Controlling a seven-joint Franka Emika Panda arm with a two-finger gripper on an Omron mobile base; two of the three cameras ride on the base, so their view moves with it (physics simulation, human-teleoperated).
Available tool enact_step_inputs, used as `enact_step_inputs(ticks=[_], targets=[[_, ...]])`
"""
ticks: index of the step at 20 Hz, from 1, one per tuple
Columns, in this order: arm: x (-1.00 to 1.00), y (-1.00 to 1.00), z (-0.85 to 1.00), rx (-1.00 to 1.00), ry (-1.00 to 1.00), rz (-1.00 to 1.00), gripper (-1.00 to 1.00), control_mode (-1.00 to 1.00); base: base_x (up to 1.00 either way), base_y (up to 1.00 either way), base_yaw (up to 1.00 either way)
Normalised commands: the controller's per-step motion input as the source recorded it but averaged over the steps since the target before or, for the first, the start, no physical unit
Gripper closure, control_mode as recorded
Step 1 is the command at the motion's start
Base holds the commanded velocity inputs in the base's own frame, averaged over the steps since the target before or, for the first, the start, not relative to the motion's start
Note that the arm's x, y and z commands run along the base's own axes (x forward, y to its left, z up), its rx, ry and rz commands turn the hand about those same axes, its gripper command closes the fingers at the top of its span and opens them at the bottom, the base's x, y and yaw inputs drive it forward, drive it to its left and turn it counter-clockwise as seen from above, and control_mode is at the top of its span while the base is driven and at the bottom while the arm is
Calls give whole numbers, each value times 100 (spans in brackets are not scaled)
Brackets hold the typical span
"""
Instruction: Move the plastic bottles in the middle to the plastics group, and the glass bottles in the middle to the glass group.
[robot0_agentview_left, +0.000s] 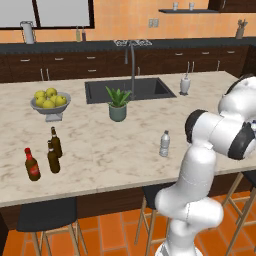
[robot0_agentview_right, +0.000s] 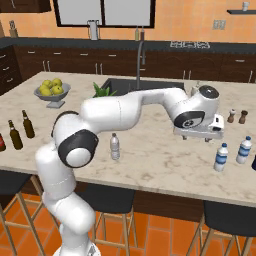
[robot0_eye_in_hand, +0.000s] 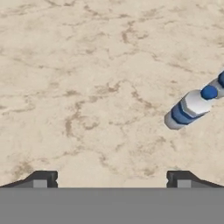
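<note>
One plain clear plastic bottle (robot0_agentview_left: 164, 144) (robot0_agentview_right: 115, 146) stands alone in the middle of the marble counter. The plastics group, two blue-labelled bottles (robot0_agentview_right: 221, 157) (robot0_agentview_right: 244, 150), stands at the counter's right end. In the hand view one of them (robot0_eye_in_hand: 192, 107) lies at the right, apart from the fingers. My gripper (robot0_agentview_right: 197, 136) (robot0_eye_in_hand: 111, 180) hovers over bare counter just left of that group, open, with nothing between its fingertips (robot0_eye_in_hand: 41, 179). The glass group stands at the left end: two brown bottles (robot0_agentview_left: 56, 141) (robot0_agentview_left: 53, 157) and a red-labelled one (robot0_agentview_left: 32, 165).
A fruit bowl (robot0_agentview_left: 50, 102), a potted plant (robot0_agentview_left: 118, 106), the sink (robot0_agentview_left: 127, 89) and a soap dispenser (robot0_agentview_left: 185, 84) sit further back. Salt and pepper shakers (robot0_agentview_right: 237, 116) stand behind the plastics group. Stools (robot0_agentview_left: 47, 215) line the near counter edge.
</note>
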Motion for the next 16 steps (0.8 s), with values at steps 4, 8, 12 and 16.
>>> enact_step_inputs(ticks=[4,8,12,16], targets=[[-15,100,5,-11,-1,1,-100,-100,0,0,0],[-4,100,13,0,-17,1,-100,-100,0,0,0],[-3,100,4,0,-8,8,-100,-100,0,0,0],[0,100,0,0,2,16,-100,-100,0,0,0]])
